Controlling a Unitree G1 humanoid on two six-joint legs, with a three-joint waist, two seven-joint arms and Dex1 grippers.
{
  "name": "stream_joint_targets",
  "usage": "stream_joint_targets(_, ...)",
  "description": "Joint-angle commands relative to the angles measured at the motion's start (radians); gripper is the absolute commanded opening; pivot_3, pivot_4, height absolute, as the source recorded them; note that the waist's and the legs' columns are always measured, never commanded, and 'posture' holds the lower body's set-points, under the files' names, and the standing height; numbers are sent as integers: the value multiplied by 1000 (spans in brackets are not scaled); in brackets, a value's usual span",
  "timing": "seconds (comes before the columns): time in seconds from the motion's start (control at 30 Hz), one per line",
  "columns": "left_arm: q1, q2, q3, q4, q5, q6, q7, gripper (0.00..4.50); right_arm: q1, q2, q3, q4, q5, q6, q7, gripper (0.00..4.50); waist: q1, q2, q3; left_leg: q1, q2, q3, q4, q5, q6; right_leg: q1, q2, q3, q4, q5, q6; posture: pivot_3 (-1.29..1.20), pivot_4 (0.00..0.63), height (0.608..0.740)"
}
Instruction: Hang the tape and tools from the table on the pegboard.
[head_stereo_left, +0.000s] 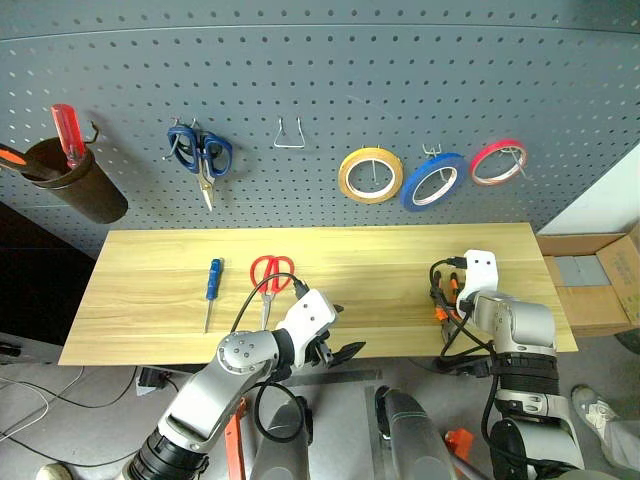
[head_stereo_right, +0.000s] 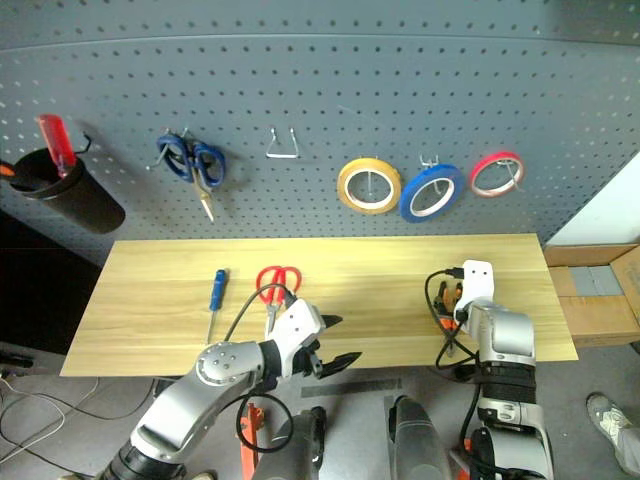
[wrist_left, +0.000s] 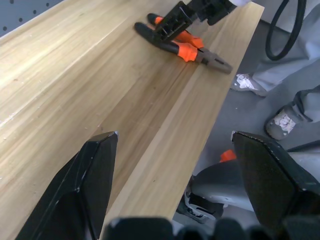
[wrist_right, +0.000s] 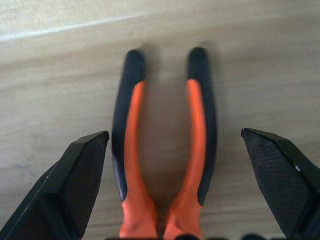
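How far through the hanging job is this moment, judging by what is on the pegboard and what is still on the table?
Done: the yellow tape hangs on the pegboard. In hand: nothing gripped; the right tool is open, straddling the pliers on the table. The left tool is open at the near edge. Left: the pliers, red-handled scissors and blue-handled screwdriver still lie on the table.
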Motion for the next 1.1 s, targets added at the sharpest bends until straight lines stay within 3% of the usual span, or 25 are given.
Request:
stream_joint_targets(0.03,14,-16,28,-60,-23,21,17,3919,2,-12,20,-15,19,-2,15,4411,0,-1,1,0,0,0,0,0,0,0,0,0,0,0,0,40,368,740)
stream_joint_targets(0.47,26,-17,39,-94,-32,60,26,3919,-64,-96,116,222,17,-73,111,4411,3,-8,9,0,0,0,0,0,0,1,0,0,-1,-2,5,64,374,740)
stream_joint_targets(0.7,27,-14,38,-101,-36,68,16,3919,-103,-135,131,297,19,-84,138,2880,7,-10,10,1,0,0,1,0,0,1,0,0,-1,-2,6,64,366,740)
stream_joint_targets(0.93,23,-31,46,-92,-45,76,22,3919,-110,-114,111,290,30,-44,119,2812,10,-10,10,1,0,0,1,0,0,1,0,0,-1,-2,6,64,354,740)
stream_joint_targets(1.1,20,-40,71,-112,-66,82,36,3919,-74,-128,203,118,80,-95,255,2797,9,-10,10,0,0,0,0,0,0,1,0,0,-1,-2,6,60,325,740)
